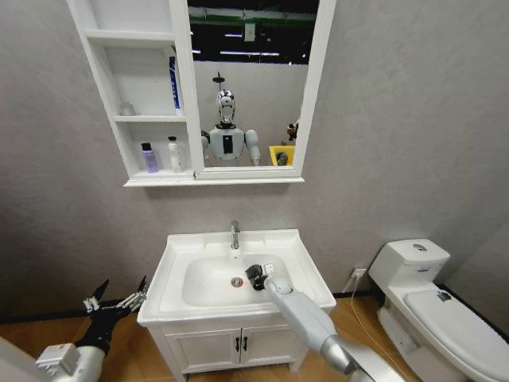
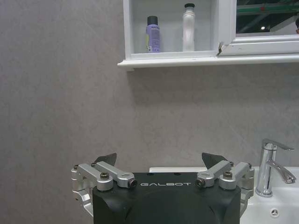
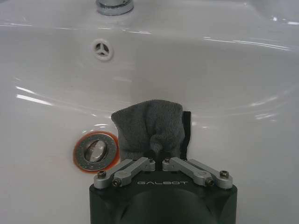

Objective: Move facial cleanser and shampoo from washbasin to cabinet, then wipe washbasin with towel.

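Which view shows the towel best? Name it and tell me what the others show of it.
The right wrist view: the towel sits close up, bunched and pinched in the right gripper, pressed into the washbasin bowl beside the drain. The head view gives a small dark patch at that gripper's tip. The left wrist view faces the wall and cabinet.

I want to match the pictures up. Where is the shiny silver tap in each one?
Head view: the chrome tap stands at the back rim of the white ceramic washbasin.
Left wrist view: at the edge.
Right wrist view: its base.
Shared landmark: the washbasin.
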Robot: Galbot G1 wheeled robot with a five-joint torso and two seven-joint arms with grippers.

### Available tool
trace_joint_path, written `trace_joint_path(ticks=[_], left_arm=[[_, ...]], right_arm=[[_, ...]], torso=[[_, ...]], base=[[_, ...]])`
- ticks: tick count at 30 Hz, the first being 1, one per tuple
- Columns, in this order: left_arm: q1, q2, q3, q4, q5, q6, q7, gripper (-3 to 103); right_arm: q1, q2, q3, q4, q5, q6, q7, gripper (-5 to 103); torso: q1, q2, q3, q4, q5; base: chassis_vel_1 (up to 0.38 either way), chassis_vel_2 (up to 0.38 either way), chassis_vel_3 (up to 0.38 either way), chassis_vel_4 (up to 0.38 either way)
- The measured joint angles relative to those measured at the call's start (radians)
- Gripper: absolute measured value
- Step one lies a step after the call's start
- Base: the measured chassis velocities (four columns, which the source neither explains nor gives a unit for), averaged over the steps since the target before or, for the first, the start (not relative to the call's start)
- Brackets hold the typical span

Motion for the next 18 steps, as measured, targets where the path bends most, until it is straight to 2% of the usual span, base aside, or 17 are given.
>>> trace_joint_path(ticks=[3,8,12,14,15,18], left_arm=[[0.0,0.0,0.0,0.0,0.0,0.0,0.0,100],[0.0,0.0,0.0,0.0,0.0,0.0,0.0,100],[0.0,0.0,0.0,0.0,0.0,0.0,0.0,100],[0.0,0.0,0.0,0.0,0.0,0.0,0.0,100],[0.0,0.0,0.0,0.0,0.0,0.0,0.0,100],[0.0,0.0,0.0,0.0,0.0,0.0,0.0,100]], right_arm=[[-0.002,0.037,-0.002,-0.014,-0.005,0.001,-0.007,2],[0.013,0.121,0.006,-0.065,-0.027,0.029,-0.065,2],[0.022,0.145,0.007,-0.077,-0.027,0.04,-0.09,2],[0.015,0.148,-0.002,-0.055,-0.005,0.042,-0.105,2],[0.008,0.149,-0.008,-0.041,0.003,0.042,-0.108,2],[-0.007,0.148,-0.008,-0.03,0.008,0.037,-0.089,2]], torso=[[0.0,0.0,0.0,0.0,0.0],[0.0,0.0,0.0,0.0001,0.0],[0.0,0.0,0.0,0.0009,0.0002],[0.0,0.0,0.0,-0.0002,-0.0002],[0.0,0.0,0.0,0.0,0.0002],[0.0,0.0,0.0,0.0002,0.0002]], base=[[0.0,0.0,0.0,0.0],[0.0,0.0,0.0,0.0],[0.0,0.0,0.0,0.0],[0.0,0.0,0.0,0.0],[0.0,0.0,0.0,0.0],[0.0,0.0,0.0,0.0]])
